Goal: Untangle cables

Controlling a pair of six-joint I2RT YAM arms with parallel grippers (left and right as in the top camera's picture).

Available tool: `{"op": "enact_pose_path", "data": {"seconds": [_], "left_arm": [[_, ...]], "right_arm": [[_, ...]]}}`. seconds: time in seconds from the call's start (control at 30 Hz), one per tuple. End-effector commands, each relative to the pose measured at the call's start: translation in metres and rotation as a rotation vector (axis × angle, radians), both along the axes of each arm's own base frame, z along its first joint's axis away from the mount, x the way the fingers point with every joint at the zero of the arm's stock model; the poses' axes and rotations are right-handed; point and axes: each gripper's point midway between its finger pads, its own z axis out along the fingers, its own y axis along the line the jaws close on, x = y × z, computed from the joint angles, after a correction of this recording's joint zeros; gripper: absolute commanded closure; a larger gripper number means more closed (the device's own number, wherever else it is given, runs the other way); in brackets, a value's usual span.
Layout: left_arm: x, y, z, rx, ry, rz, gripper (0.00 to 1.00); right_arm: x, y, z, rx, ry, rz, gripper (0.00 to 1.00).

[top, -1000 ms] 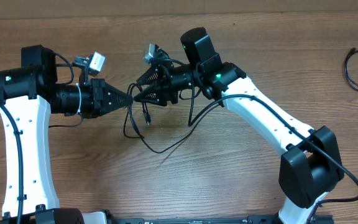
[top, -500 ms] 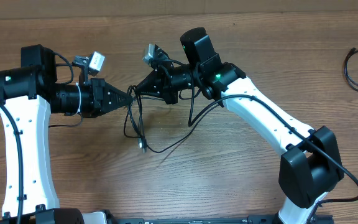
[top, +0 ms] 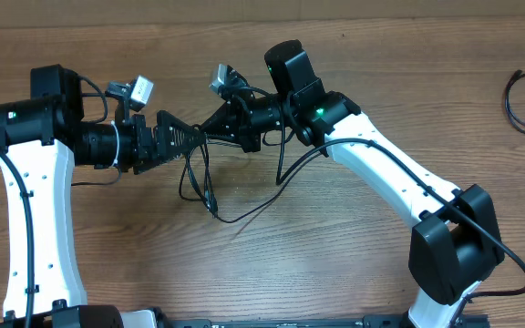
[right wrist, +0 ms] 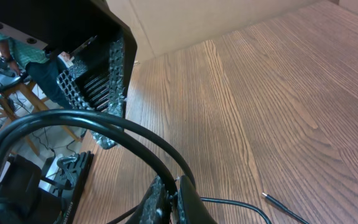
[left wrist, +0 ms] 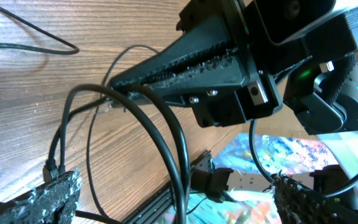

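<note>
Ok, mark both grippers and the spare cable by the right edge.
left gripper [top: 188, 144]: overhead, between its open fingertips.
right gripper [top: 210, 135]: overhead, fingertips, shut on the tangled cables [left wrist: 182, 177].
spare cable [top: 517, 73]: overhead, its plug end.

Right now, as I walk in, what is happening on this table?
Two robot arms are working on a bundle of thin black cables. The right claw is shut on the cables and holds them above the table, so the loops hang down to the wood. The left claw is open close beside it and grips nothing. A separate cable lies apart near the right edge.
</note>
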Motion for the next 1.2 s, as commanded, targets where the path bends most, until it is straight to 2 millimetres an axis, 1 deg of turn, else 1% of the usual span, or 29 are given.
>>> {"op": "enact_pose_path", "data": {"seconds": [0.0,0.07,0.13,0.2,0.3,0.37,0.4,0.43,0.53,0.63,0.73,0.83,0.97,1.07,1.1,1.17], "left_arm": [[0.002,0.003,-0.002,0.023,-0.007,0.006,0.00],[0.003,0.006,-0.006,0.046,-0.008,0.010,0.00],[0.004,0.010,-0.011,0.085,-0.008,0.015,0.01],[0.006,0.014,-0.015,0.119,-0.009,0.020,0.00],[0.008,0.019,-0.020,0.159,-0.013,0.027,0.00],[0.012,0.022,-0.021,0.181,-0.033,0.031,0.00],[0.015,0.022,-0.021,0.185,-0.049,0.032,0.00],[0.023,0.024,-0.019,0.193,-0.094,0.033,0.01],[0.035,0.025,-0.015,0.240,-0.256,-0.037,0.00],[0.042,0.026,-0.012,0.285,-0.405,-0.120,0.00],[0.046,0.020,-0.002,0.289,-0.598,-0.235,0.00],[0.043,0.009,0.011,0.255,-0.806,-0.358,0.00],[0.039,-0.002,0.023,0.199,-0.973,-0.438,0.00],[0.037,-0.008,0.020,0.150,-1.085,-0.490,0.00],[0.040,-0.010,0.014,0.109,-1.108,-0.494,0.01],[0.047,-0.010,0.002,0.070,-1.089,-0.484,0.01]], "right_arm": [[0.004,-0.002,-0.003,-0.003,0.008,-0.009,0.96],[0.006,-0.005,-0.004,-0.005,0.012,-0.016,0.96],[0.013,-0.012,-0.005,-0.012,0.025,-0.037,0.96],[0.022,-0.022,-0.006,-0.017,0.058,-0.073,0.96],[0.044,-0.045,-0.007,-0.019,0.115,-0.151,0.96],[0.052,-0.057,-0.005,-0.010,0.146,-0.177,0.96],[0.055,-0.062,-0.004,-0.004,0.160,-0.184,0.96],[0.058,-0.068,-0.004,0.001,0.173,-0.188,0.96],[0.060,-0.075,-0.003,0.008,0.186,-0.191,0.96],[0.056,-0.076,0.001,0.029,0.198,-0.160,0.96],[0.048,-0.074,0.007,0.058,0.208,-0.110,0.96],[0.040,-0.073,0.012,0.083,0.221,-0.064,0.96],[0.031,-0.073,0.019,0.113,0.238,-0.009,0.96],[0.023,-0.073,0.027,0.147,0.244,0.047,0.96],[0.019,-0.073,0.031,0.164,0.244,0.074,0.96],[0.019,-0.073,0.032,0.167,0.248,0.080,0.96]]}}
